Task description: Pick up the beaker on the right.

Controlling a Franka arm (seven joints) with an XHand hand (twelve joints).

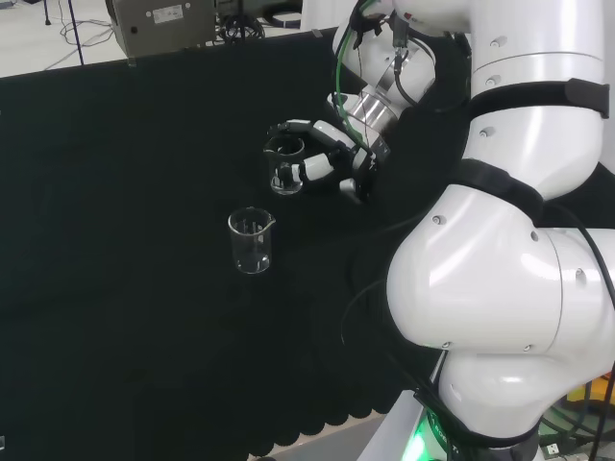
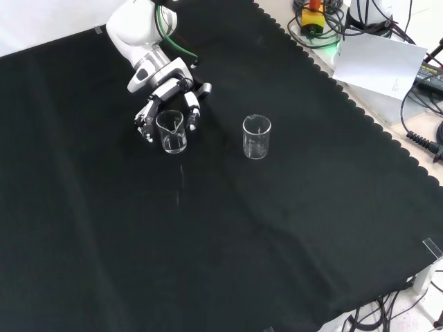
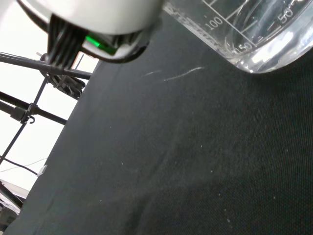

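- The beaker [image 3: 244, 29] close to the wrist camera carries white graduation marks on its clear wall. The numbers 100 and 50 can be read beside the short scale lines, and a second 50 shows through the glass from the other side of the wall.
- The grey box [image 1: 159, 24] at the far edge of the bench in the head view bears a pale label; its print is too small to read.
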